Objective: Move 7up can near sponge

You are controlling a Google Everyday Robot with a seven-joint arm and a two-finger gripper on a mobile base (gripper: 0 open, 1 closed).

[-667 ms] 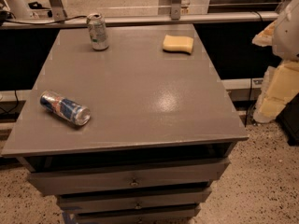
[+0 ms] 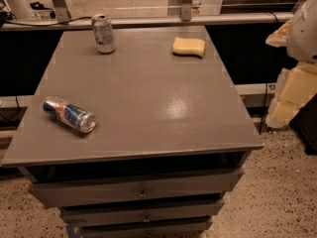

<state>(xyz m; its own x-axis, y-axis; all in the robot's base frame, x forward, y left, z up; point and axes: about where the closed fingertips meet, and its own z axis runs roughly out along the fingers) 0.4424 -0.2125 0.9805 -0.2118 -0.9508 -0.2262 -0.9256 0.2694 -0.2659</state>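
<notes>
Grey table (image 2: 148, 103) filling most of the view, with drawers (image 2: 138, 190) stacked beneath its top. Off the table's right edge, beside it and above the speckled floor, the pale gripper (image 2: 291, 99) at the picture's margin, touching nothing on the top, fully open. Lying on its side near the front left corner, a blue-and-silver can (image 2: 69, 114); standing upright at the back left, the 7up can (image 2: 103, 33); flat at the back right, well apart from that can, the yellow sponge (image 2: 188, 46).
</notes>
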